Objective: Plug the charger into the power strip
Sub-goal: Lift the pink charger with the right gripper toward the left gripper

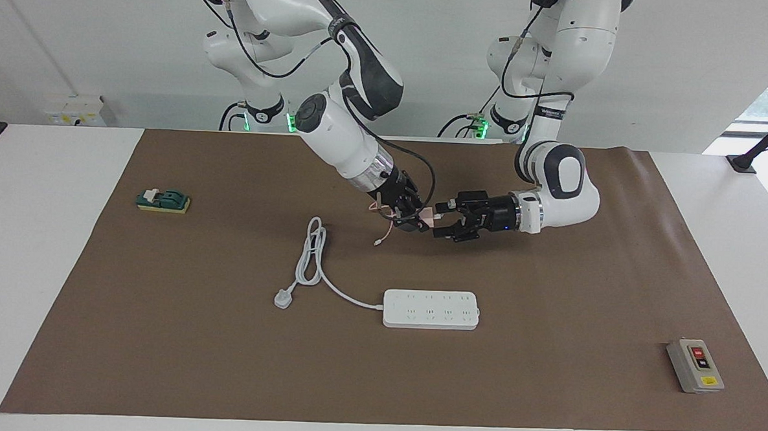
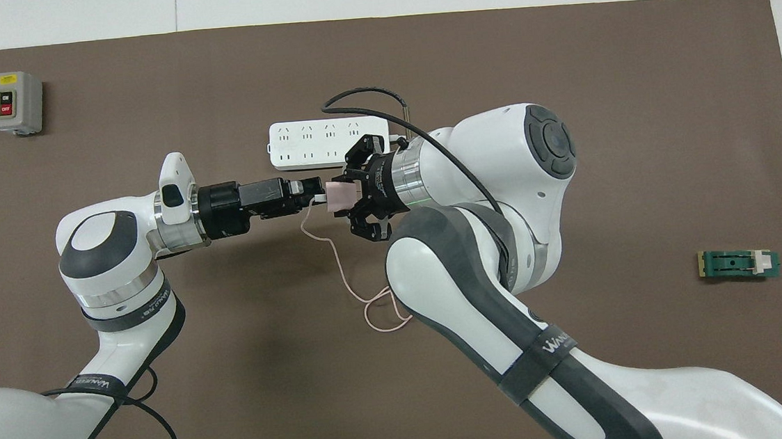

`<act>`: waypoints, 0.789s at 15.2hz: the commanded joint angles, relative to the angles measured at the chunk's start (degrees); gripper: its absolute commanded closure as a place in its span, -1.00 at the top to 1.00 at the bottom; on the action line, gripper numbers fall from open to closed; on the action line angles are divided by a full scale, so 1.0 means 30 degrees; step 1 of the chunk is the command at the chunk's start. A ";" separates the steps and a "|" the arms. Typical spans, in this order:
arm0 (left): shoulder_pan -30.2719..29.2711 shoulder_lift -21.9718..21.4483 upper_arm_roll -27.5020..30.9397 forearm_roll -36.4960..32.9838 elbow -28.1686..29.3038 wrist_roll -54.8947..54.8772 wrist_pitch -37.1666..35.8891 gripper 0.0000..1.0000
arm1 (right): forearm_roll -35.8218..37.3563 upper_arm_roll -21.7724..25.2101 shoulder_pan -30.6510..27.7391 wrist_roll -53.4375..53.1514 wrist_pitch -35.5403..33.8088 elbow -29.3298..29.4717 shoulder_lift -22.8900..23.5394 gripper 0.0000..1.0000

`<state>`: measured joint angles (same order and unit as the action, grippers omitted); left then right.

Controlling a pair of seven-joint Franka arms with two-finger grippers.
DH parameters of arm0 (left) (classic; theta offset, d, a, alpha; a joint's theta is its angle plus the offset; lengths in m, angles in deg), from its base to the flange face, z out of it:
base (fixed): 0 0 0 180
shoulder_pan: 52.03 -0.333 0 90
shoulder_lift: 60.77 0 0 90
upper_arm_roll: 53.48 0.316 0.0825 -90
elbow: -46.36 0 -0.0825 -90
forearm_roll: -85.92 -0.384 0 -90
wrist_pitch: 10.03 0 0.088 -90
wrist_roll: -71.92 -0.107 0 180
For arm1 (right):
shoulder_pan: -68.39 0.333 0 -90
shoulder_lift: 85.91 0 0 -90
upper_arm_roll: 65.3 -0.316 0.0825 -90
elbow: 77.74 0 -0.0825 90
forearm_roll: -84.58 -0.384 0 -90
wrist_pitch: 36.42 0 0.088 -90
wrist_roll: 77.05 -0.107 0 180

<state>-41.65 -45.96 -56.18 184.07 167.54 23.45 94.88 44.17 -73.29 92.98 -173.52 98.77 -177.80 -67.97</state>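
Working L to R across the facing view. Far L, mid-height, I've got a small green block on the brown mat, well apart from everything else. Lower, L of centre, the thick white cord lies looped, its plug at the bottom of the loop, and it runs over to the power strip, which lies flat just below centre frame, sockets up, nothing plugged in that I can see.

Centre frame, above the strip: my right gripper comes down from upper L, clenched on the charger, up in the air over bare mat. The pink cube shows clearer in the overhead view, centre frame, just below the strip there. Its thin pink cable droops from the cube and curls into a loop lower down, next to the right arm.

Just R of the charger, my left gripper reaches in level from the R, jaws spread, tips at the charger's end. Can't tell if the tips touch it.

Far R, low in frame, a grey button box w/ red and black buttons sits near the mat's edge.
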 commanded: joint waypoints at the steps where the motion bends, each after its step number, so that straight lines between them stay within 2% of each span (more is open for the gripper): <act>1: 0.0437 0.0219 0.0227 0.0211 -0.0023 -0.0423 0.0598 1.00 | 0.0430 -0.0002 0.0037 -0.0625 0.0171 0.0394 0.0230 -1.00; 12: 0.0730 -0.1009 0.0286 -0.0460 0.0300 0.0512 0.2266 1.00 | 0.0986 -0.0002 0.0329 -0.0625 0.0171 0.0336 0.0288 -1.00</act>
<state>-40.75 -46.69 -56.14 183.83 167.51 23.45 99.38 45.51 -73.29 93.65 -173.53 98.77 -177.78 -67.95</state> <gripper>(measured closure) 0.000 0.529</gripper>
